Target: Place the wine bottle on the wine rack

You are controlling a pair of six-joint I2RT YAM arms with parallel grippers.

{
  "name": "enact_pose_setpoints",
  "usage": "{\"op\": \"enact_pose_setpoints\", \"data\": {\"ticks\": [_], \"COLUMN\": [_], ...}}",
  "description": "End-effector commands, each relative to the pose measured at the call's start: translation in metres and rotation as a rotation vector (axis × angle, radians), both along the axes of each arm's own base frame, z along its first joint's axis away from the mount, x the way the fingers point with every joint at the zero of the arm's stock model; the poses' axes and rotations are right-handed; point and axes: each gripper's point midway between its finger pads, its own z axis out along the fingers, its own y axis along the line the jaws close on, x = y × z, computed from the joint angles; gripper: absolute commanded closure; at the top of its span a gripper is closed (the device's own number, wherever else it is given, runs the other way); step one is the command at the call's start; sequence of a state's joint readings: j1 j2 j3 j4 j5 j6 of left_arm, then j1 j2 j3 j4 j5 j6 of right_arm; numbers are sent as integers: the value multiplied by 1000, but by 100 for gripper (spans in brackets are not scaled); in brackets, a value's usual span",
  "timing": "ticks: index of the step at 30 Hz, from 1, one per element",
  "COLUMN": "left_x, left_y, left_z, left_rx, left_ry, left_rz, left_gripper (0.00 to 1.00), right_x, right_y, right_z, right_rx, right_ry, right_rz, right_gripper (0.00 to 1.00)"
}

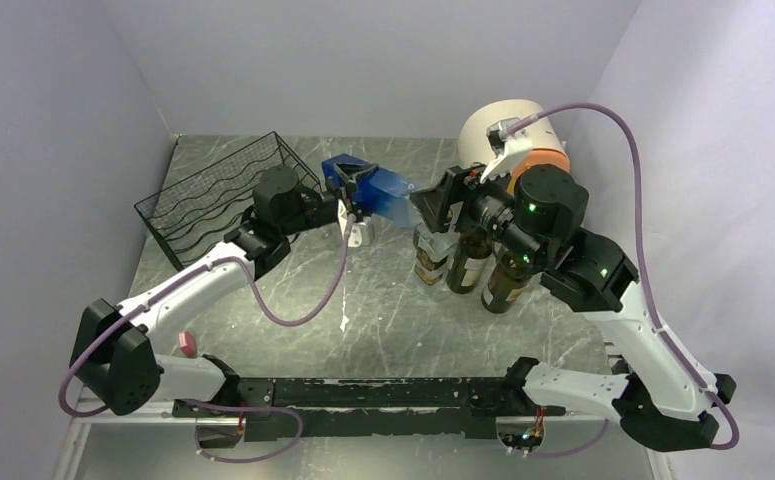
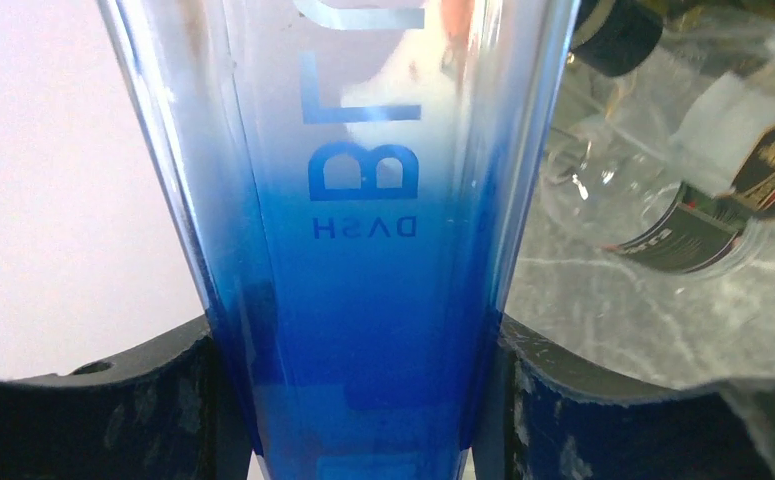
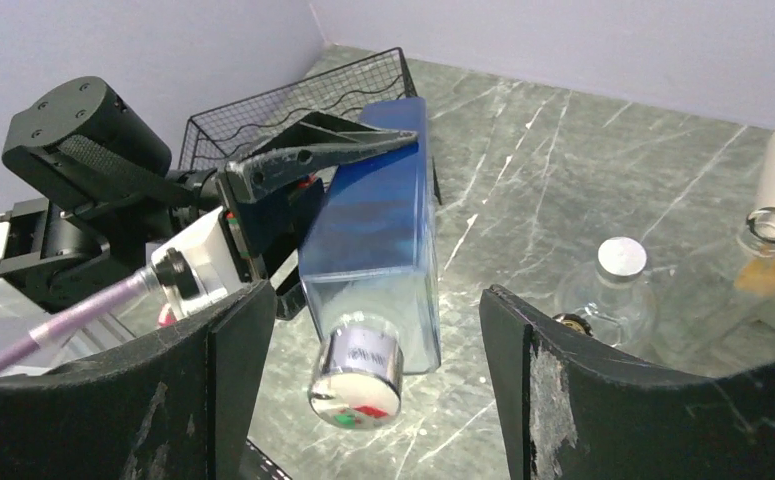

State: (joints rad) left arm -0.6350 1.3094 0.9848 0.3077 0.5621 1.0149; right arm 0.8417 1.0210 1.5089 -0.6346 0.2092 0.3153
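- Across the grey marbled table nothing is racked yet, as far as I can see. I'd call this the halfway mark: bottle up in the air, not delivered.
- Back-left, the wine rack stands waiting, its wavy wire cradles bare wherever they show.
- Over on the right, a cluster of other bottles stands upright under my right arm, with the cream-and-orange drum box behind them.
- Between rack and cluster, the blue wine bottle is held clear of the table, lying roughly level, with its cap end pointing toward my right arm and its other end near the rack.
- My left claw pinches it across the deep-blue end, with a finger pressed on each side.
- My right claw is spread wide, one finger either side of the cap end, touching nothing.
- Tiny detail: the silver cap faces straight at my right wrist camera.
- What's left, by my reckoning, is to close my right claw on the cap end, let go with the left, and then get the bottle into a cradle.
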Motion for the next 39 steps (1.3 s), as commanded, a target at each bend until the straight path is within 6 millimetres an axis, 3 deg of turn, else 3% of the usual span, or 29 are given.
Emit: {"op": "enact_pose_setpoints", "data": {"ticks": [1,4,7,16,21,31,39], "left_x": [-8,-8,-6,-14,-16,-25,-23], "left_y": [0,-1,-2,3,2,2,2], "left_z": [69,69,68,66,66,74,80], "left_rx": [13,66,133,176,187,156,142], "left_ry": [-398,-488,-568,-762,-795,-813,-770], "left_rz": [-13,-7,16,65,73,58,65], "left_gripper": [93,93,93,93,93,93,93], "right_x": [-4,0,7,6,9,21,24], "right_y": [-11,-10,-7,24,34,35,46], "right_z": [11,5,-16,-65,-87,-129,-145], "right_rx": [-29,-73,-177,-243,-267,-354,-351], "right_ry": [-26,-36,9,110,158,219,248], "right_rz": [-17,-12,-15,109,131,90,112], "right_gripper": [21,21,21,18,16,8,16]}}
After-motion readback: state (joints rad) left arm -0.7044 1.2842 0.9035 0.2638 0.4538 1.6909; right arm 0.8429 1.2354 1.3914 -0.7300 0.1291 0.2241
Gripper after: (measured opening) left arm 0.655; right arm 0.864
